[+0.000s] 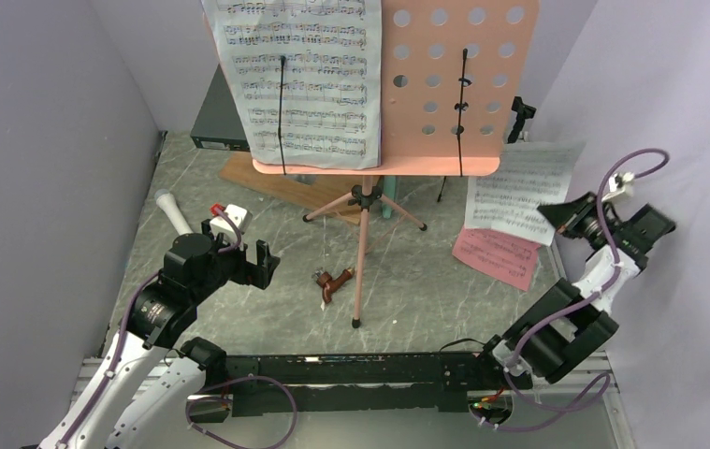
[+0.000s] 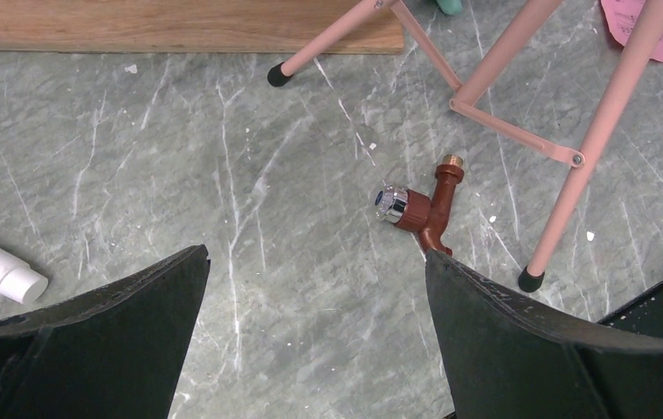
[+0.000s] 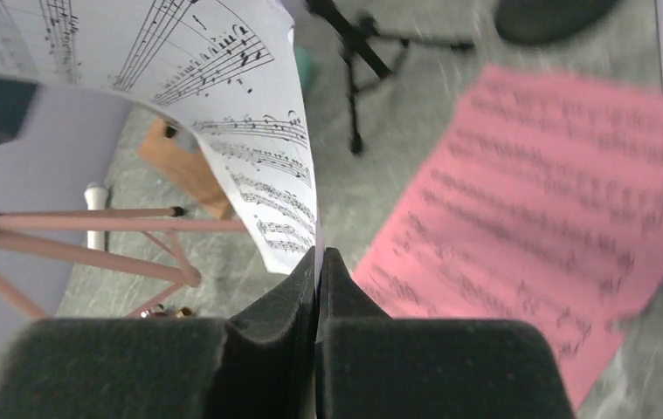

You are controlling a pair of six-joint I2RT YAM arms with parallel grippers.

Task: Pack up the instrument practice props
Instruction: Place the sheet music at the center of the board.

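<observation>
The pink perforated music desk [image 1: 454, 84] stands on pink tripod legs [image 1: 363, 253] at the back middle, with a white sheet-music page [image 1: 299, 79] clipped on its left half. My right gripper [image 1: 564, 217] is shut on the edge of a second white page [image 1: 514, 182], which curls upward from the pinch [image 3: 319, 255]. A pink page [image 1: 496, 255] lies flat beside it [image 3: 528, 227]. A white microphone [image 1: 173, 213] lies at the left. My left gripper [image 1: 262, 265] hangs open over bare table [image 2: 317, 262]. A black mic mount [image 1: 519, 117] stands behind the desk.
A small brown fitting [image 2: 424, 209] lies just beyond my left gripper's right finger, near a tripod foot [image 2: 530, 279]. A wooden board [image 1: 276, 182] and a dark grey box [image 1: 215, 122] sit at the back left. Purple walls close in both sides.
</observation>
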